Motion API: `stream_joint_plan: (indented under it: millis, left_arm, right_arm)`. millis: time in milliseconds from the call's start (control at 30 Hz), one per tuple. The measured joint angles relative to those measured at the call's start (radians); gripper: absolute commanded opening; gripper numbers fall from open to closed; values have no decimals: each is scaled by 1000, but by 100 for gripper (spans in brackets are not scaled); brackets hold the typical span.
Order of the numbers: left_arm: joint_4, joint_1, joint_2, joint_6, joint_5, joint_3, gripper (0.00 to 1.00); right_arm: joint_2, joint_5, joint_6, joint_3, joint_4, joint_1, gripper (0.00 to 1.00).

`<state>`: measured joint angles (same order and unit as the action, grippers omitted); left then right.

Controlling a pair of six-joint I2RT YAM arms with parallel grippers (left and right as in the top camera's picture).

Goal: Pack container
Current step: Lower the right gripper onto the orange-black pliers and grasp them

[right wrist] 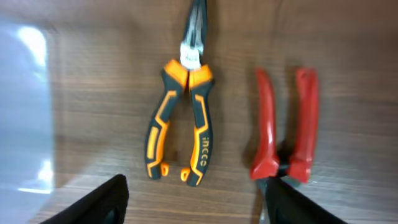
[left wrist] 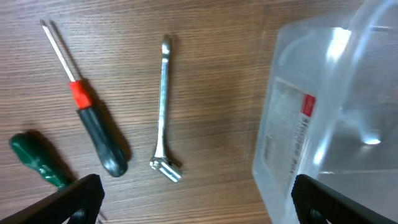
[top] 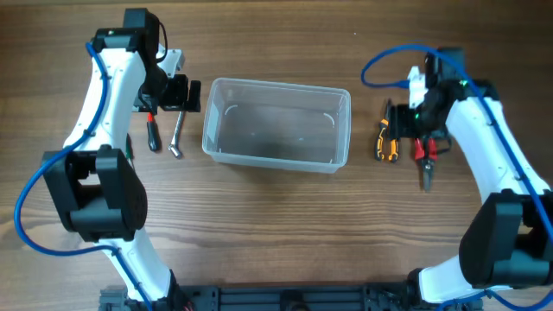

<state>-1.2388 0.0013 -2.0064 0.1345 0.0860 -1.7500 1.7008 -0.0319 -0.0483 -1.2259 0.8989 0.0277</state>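
Between the 2 grippers, on the wooden table, sat the container, upright, open-topped and empty. It looked light and thin-walled, so I judged it would flex under a squeeze, and its clear, smooth plastic would probably slip against hard pads. The thick rim seemed the stiffest part, so a pinch over a short end wall, with 1 finger inside and 1 outside, seemed the safest hold. For packing it probably needed no lifting, only steadying.

The left gripper hung with its jaws spread wide and nothing between them. The container's near wall lay just off 1 fingertip. A slim metal wrench lay beneath the gap. A red-and-black screwdriver and a green-handled tool lay toward the other fingertip.

The right gripper was only partly open and empty. Orange-and-black pliers and red-handled pliers lay side by side ahead of its fingers, apart from each other. The container's blurred wall showed off to 1 side.
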Motion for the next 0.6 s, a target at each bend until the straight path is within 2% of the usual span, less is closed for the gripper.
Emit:
stream_joint_plan:
  millis: [133,233,467,600]
  left_arm:
    - [11,6,0,-7,-41,0,100]
    - [29,35,0,-51,-54,0,100]
    - [31,152,0,-111,-63,0,100]
    - [31,172,0,-114,-66,0,100]
  right_arm:
    - [0,0,-2,59,-41,0,61]
    - [0,0,-2,59,-48,0,53]
    - [6,14,-3,59,-58,0,53]
    - [63,14,-3,59,-66,0,54]
